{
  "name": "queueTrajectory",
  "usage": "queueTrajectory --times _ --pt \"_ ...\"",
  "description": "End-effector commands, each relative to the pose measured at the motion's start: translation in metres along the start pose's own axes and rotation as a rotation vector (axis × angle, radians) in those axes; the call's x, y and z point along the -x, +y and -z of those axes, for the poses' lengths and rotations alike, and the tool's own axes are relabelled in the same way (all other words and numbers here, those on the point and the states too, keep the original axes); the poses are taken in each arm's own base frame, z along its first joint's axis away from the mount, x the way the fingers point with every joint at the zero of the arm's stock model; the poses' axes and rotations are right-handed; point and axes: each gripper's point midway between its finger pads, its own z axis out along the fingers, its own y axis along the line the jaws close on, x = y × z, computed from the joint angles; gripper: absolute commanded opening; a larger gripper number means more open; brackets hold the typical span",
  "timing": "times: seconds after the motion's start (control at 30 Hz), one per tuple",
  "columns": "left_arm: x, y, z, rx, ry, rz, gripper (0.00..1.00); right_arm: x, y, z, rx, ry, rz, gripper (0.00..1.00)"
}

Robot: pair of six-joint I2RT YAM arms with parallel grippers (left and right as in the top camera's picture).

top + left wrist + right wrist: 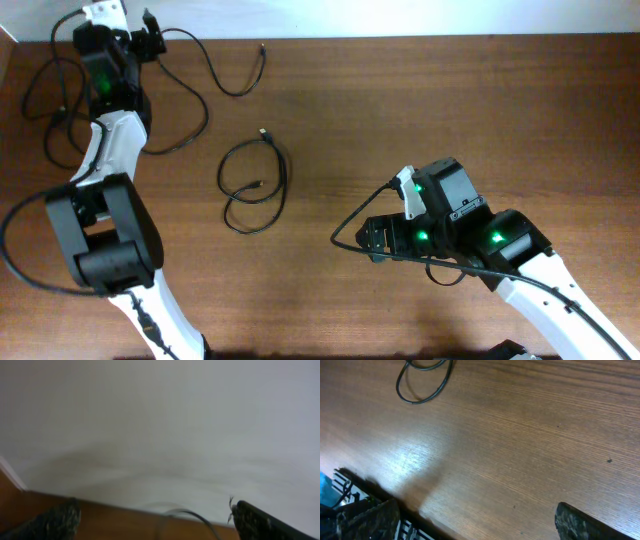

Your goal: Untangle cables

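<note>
Above your brown wooden bench (pixel 450 100), the right gripper (pixel 475 525) and left gripper (pixel 152 520) both gape wide, gripping nothing. The thin black coiled cable (pixel 255 185) lies ahead-left of the right gripper, well apart; it is probably light and floppy, so pinch beside its small plug (pixel 263 133).

On the table (pixel 400 100), left of centre: a coiled cable (pixel 252 186), lying apart from the rest. Behind it, toward the far edge: a second cable (pixel 213 80), running rightward from the left gripper (pixel 155 42) in the far left corner. Well right of the coil and nearer the front: the right gripper (pixel 368 238). From the right wrist, coil ahead at upper left.
</note>
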Motion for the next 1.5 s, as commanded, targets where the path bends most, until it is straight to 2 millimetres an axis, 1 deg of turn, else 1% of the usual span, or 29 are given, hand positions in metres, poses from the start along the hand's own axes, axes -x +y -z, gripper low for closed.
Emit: queueTrajectory --times 0.0,0.07,0.1,0.13,0.17,0.2,0.23,0.27,0.33,0.4,0.43,0.47,0.53,0.6,0.7,0.73,0.77,0.83,0.93,1.0,1.07,1.1,1.17,1.23,1.33,1.43,1.47 --pt "-0.005 -0.071 0.024 -0.365 0.088 0.038 0.99 0.003 0.001 0.002 -0.001 -0.012 0.006 0.99" --pt "-0.031 -0.095 0.038 -0.496 0.205 0.08 0.99 0.003 0.001 0.002 -0.001 -0.012 0.006 0.98" --pt "-0.047 -0.105 0.047 -0.545 0.29 0.135 0.99 0.003 0.001 0.002 -0.001 -0.012 0.006 0.98" --pt "-0.064 -0.11 0.055 -0.551 0.383 0.19 0.99 0.003 0.001 0.002 -0.001 -0.012 0.006 0.98" --pt "-0.085 -0.118 0.067 -0.554 0.496 0.238 0.99 0.003 0.001 0.002 -0.001 -0.012 0.006 0.98" --pt "-0.099 -0.126 0.077 -0.56 0.579 0.271 0.99 0.003 0.001 0.002 -0.001 -0.012 0.006 0.99" --pt "-0.108 -0.133 0.085 -0.563 0.638 0.294 0.99 0.003 0.001 0.002 -0.001 -0.012 0.006 0.98" --pt "-0.121 -0.147 0.098 -0.577 0.72 0.306 0.99 0.003 0.001 0.002 -0.001 -0.012 0.006 0.98" --pt "-0.137 -0.168 0.121 -0.598 0.837 0.31 0.99 0.005 0.002 0.002 0.005 -0.017 0.008 0.98" --pt "-0.154 -0.176 0.141 -0.556 0.954 0.301 0.99 0.004 0.002 0.002 0.005 -0.017 0.008 0.98" --pt "-0.159 -0.177 0.147 -0.535 0.986 0.293 0.99 0.004 0.002 0.002 0.004 -0.017 0.008 0.98" --pt "-0.166 -0.18 0.156 -0.517 1.033 0.272 0.99 0.004 0.002 0.002 0.005 -0.017 0.008 0.98" --pt "-0.176 -0.196 0.179 -0.525 1.124 0.24 0.99 0.005 0.002 0.002 0.005 -0.017 0.008 0.99" --pt "-0.185 -0.208 0.192 -0.508 1.171 0.175 0.99 0.005 0.002 0.002 0.005 -0.017 0.008 0.99" --pt "-0.192 -0.219 0.197 -0.452 1.167 0.049 0.99 0.005 0.002 0.003 0.005 -0.018 0.008 0.98" --pt "-0.192 -0.225 0.199 -0.461 1.168 0.036 0.99 0.005 0.002 0.002 0.004 -0.018 0.008 0.98" --pt "-0.193 -0.236 0.204 -0.482 1.169 0.017 0.99 0.005 0.002 0.003 0.002 -0.019 0.008 0.98" --pt "-0.192 -0.244 0.204 -0.481 1.147 -0.018 0.99 0.005 0.002 0.002 0.002 -0.018 0.008 0.98" --pt "-0.196 -0.243 0.202 -0.397 1.141 -0.044 0.99 0.005 0.002 0.003 0.002 -0.019 0.008 0.98" --pt "-0.202 -0.233 0.197 -0.225 1.134 -0.038 1.0 0.005 0.002 0.003 0.002 -0.019 0.008 0.99" --pt "-0.207 -0.232 0.196 -0.139 1.129 -0.011 0.98 0.005 0.002 0.002 0.002 -0.018 0.008 0.99" --pt "-0.209 -0.238 0.197 -0.151 1.13 -0.015 0.96 0.005 0.002 0.002 0.002 -0.018 0.008 0.98" --pt "-0.212 -0.244 0.199 -0.161 1.135 -0.029 0.89 0.005 0.002 0.002 0.002 -0.018 0.008 0.99" --pt "-0.219 -0.251 0.203 -0.17 1.147 -0.045 0.85 0.005 0.002 0.002 0.002 -0.018 0.008 0.98" --pt "-0.236 -0.257 0.209 -0.173 1.189 -0.077 0.84 0.005 0.002 0.002 0.002 -0.018 0.009 0.98" --pt "-0.253 -0.253 0.215 -0.156 1.244 -0.099 0.84 0.005 0.002 0.002 0.002 -0.018 0.009 0.99" --pt "-0.256 -0.252 0.217 -0.151 1.26 -0.105 0.84 0.005 0.002 0.002 0.002 -0.018 0.009 0.98"
